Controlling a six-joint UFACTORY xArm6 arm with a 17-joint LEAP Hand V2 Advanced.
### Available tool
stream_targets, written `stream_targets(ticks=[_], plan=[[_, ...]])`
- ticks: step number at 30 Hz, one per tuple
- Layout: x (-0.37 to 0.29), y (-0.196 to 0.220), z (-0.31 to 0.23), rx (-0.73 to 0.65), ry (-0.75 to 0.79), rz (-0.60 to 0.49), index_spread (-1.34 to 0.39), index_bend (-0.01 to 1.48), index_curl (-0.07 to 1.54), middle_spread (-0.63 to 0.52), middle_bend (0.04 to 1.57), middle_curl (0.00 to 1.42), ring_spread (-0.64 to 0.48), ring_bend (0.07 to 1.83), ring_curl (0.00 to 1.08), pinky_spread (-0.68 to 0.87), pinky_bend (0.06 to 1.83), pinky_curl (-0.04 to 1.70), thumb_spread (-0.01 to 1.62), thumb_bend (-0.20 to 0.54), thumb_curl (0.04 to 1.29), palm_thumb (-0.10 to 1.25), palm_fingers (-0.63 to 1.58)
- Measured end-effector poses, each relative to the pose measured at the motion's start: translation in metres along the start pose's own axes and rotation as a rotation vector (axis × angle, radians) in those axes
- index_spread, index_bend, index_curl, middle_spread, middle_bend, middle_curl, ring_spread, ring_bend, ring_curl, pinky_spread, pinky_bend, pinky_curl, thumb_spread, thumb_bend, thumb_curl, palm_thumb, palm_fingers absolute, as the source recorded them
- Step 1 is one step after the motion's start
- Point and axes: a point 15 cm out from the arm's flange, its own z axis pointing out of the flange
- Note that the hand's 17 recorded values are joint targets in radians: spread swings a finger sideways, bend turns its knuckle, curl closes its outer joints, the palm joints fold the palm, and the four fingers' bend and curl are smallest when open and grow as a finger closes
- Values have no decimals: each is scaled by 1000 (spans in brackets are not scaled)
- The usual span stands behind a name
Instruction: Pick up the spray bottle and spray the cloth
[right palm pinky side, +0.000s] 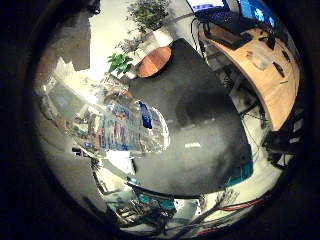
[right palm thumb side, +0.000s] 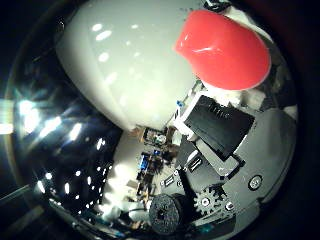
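Observation:
The spray bottle (right palm pinky side: 125, 125) is clear with a printed label and shows close to the palm in the little finger side view, above a dark grey table top below it. In the thumb side view its pale body (right palm thumb side: 110, 70) fills much of the picture, with its red spray head (right palm thumb side: 225, 50) beside it. My right hand (right palm thumb side: 225, 140) has its black and white fingers curled against the bottle just below the red head.
A wooden desk (right palm pinky side: 270, 65) with screens stands beyond the table top. A round wooden stool (right palm pinky side: 153, 62) and green plants (right palm pinky side: 122, 62) stand at the table top's far end. Teal material (right palm pinky side: 240, 175) shows at the table top's near edge.

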Motion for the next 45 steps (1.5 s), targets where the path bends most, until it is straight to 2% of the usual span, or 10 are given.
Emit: stream_targets(ticks=[6,14,18,27,34,41,45], plan=[[-45,13,-6,-34,-7,-61,-291,1121,683,-166,1336,646,-209,1431,556,-297,1273,667,339,-19,1016,1055,1230],[-129,45,29,-196,-51,-164,-291,1121,683,-165,1337,644,-209,1431,556,-298,1269,674,342,-19,1022,1054,1230],[-164,66,53,-291,-88,-159,-291,1121,683,-165,1337,643,-209,1431,556,-298,1267,676,342,-20,1023,1054,1230],[-192,108,113,-505,-78,-102,-293,1117,685,-167,1335,644,-209,1433,556,-296,1271,679,347,-20,1021,1049,1227],[-161,117,163,-635,-64,36,-294,1117,687,-169,1332,648,-209,1434,556,-299,1273,678,347,-20,1014,1051,1226],[-120,119,200,-705,-55,157,-293,1112,686,-170,1330,651,-209,1434,556,-314,1273,676,346,-20,1007,1052,1226],[-105,119,205,-718,-48,189,-298,1112,684,-170,1328,652,-209,1433,556,-318,1273,674,345,-20,1004,1053,1227]])
